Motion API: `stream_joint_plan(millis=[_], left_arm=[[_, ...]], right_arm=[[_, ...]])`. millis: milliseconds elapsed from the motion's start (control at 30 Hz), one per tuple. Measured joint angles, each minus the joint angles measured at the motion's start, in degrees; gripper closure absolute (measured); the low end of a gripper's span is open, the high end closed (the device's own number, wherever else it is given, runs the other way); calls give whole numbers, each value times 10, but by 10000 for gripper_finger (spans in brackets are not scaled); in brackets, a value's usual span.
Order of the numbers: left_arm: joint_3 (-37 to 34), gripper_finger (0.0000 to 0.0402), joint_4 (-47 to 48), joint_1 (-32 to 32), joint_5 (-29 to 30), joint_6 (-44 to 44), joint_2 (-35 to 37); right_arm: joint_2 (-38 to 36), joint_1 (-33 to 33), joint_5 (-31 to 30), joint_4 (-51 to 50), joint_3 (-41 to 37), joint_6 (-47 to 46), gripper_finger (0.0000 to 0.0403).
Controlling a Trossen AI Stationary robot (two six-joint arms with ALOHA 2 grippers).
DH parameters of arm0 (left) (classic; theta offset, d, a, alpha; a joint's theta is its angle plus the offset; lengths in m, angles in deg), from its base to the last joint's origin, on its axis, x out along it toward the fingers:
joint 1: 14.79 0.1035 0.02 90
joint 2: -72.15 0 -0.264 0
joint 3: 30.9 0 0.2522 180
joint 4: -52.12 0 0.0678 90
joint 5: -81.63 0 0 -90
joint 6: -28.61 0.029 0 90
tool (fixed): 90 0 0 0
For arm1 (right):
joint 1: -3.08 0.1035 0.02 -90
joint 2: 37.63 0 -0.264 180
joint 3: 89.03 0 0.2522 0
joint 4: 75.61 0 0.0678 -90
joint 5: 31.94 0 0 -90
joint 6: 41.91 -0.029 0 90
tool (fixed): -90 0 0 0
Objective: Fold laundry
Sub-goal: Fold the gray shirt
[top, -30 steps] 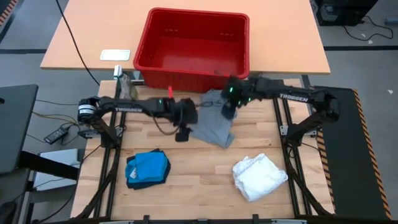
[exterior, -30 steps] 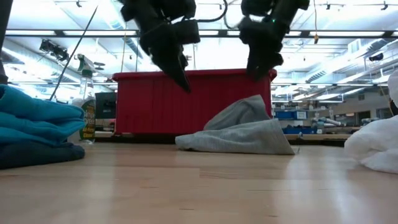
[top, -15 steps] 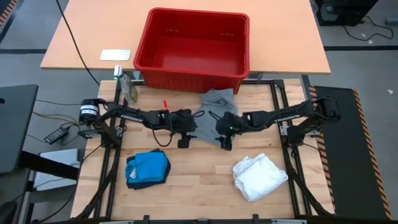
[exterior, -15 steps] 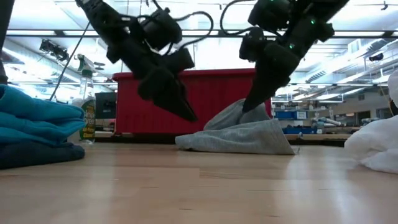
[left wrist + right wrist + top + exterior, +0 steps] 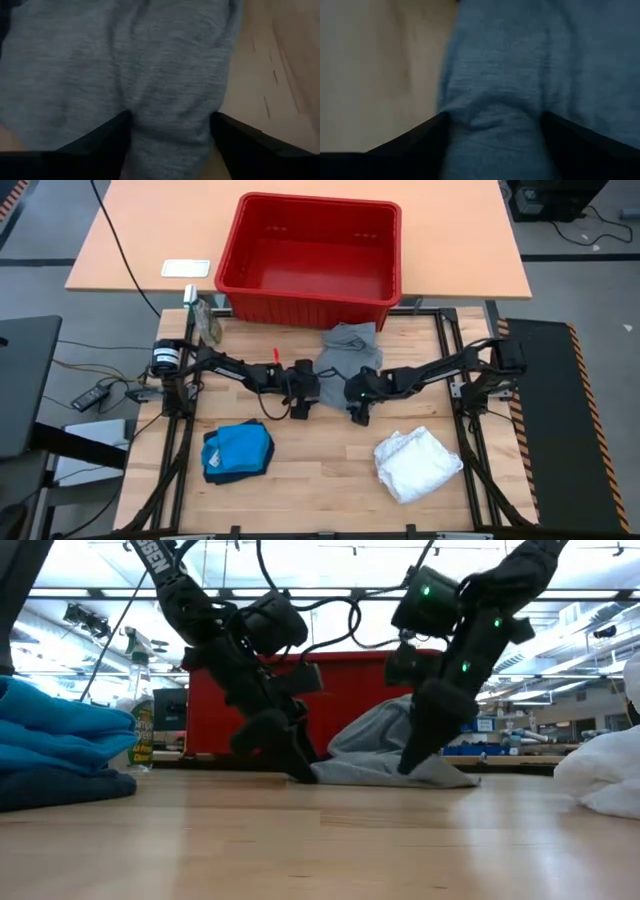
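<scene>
The light grey garment [image 5: 350, 345] lies crumpled on the table just before the red basket; it also shows in the low view [image 5: 385, 745]. My left gripper [image 5: 304, 392] and my right gripper [image 5: 360, 398] are both down at its near part, side by side. Each is open, with grey cloth between its fingers in the left wrist view [image 5: 170, 135] and the right wrist view [image 5: 492, 135]. The bright blue garment on the dark navy one [image 5: 237, 452] lies at the near left. The white garment [image 5: 418, 463] lies at the near right. My left gripper stands from above, slanting, over the garment's near left part [image 5: 172, 112]. Its open fingers [image 5: 107, 137] touch a raised ridge of cloth on either side. The cloth lies on the table. My right gripper stands from above, slanting, over the garment's near right part [image 5: 492, 120]. Its open fingers [image 5: 422, 135] flank a bunched ridge of cloth, which lies on the table beside bare wood.
The red basket [image 5: 310, 280] stands on the far table right behind the grey garment. A spray bottle [image 5: 205, 320] stands at the far left corner. Bare wood [image 5: 320, 470] shows between the blue pile and the white garment.
Both grippers have come down from above the grey garment until their fingertips reach it at table height. My right gripper has also gone toward the near edge, from the garment's far part to its near part. The garment has stayed in place.
</scene>
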Motion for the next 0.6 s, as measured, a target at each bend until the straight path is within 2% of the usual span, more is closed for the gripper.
stream_joint_plan(millis=[67, 167, 300, 400, 467, 600], left_arm=[[0, 139, -6, 0, -1, -3, -3], [0, 193, -9, -1, -17, -4, -10], [0, 291, -15, -5, -17, -4, -15], [1, 369, -19, -11, -17, -6, -14], [5, 387, 12, -19, -18, -24, -2], [41, 386, 165, -50, -32, -50, 52]], right_arm=[[18, 2, -11, 1, 0, -27, 98], [38, 2, -5, 4, 3, -80, 156], [51, 2, 34, 12, 5, -138, 278], [40, 8, 84, 9, 3, -181, 369], [19, 11, 126, 2, 0, -222, 378], [-52, 11, 211, -4, -2, -319, 363]])
